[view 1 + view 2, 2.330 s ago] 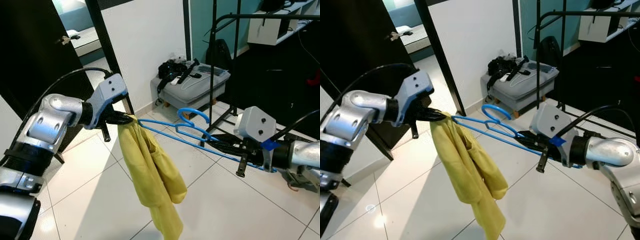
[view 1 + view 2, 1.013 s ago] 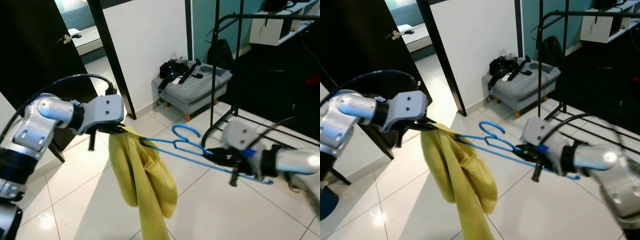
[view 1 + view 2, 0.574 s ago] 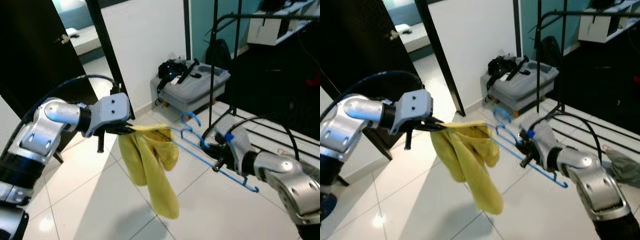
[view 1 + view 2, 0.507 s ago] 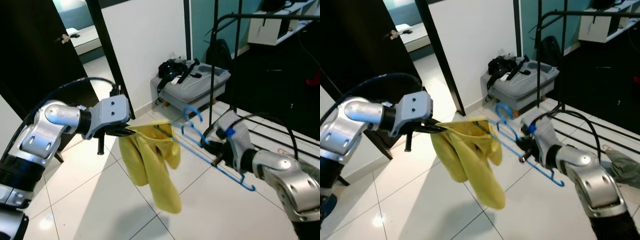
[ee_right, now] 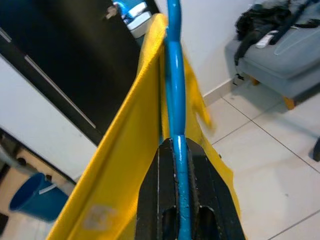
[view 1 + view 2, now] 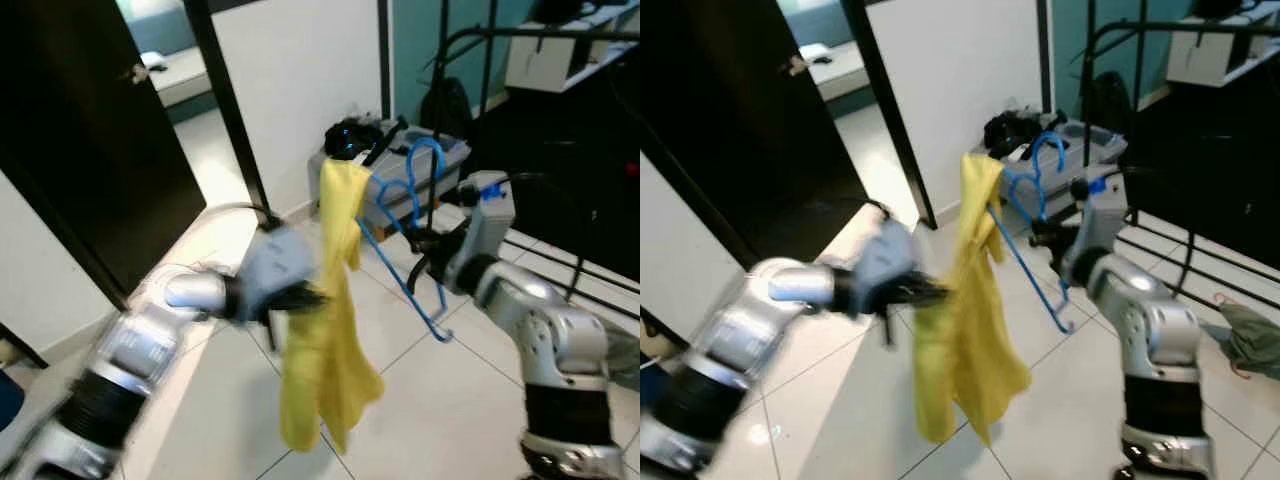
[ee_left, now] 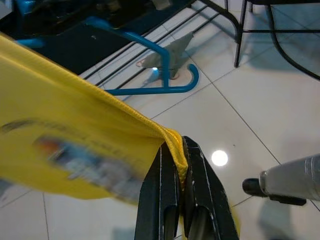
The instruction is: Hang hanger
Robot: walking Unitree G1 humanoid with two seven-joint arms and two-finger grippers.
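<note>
Two grippers share the load, and we've swung it up fast! Our right gripper (image 5: 176, 150), fingers pressed onto the blue hanger (image 6: 408, 205), has tipped it from lying flat a moment ago to nearly upright, hook toward the black rack (image 6: 470, 40). Our left gripper (image 7: 176, 165) still pinches the hem of the yellow shirt (image 6: 325, 330), which now drapes straight down over the floor tiles. Blurred as it is, the hook looks, we think, still short of the rail, so hanging remains ahead.
</note>
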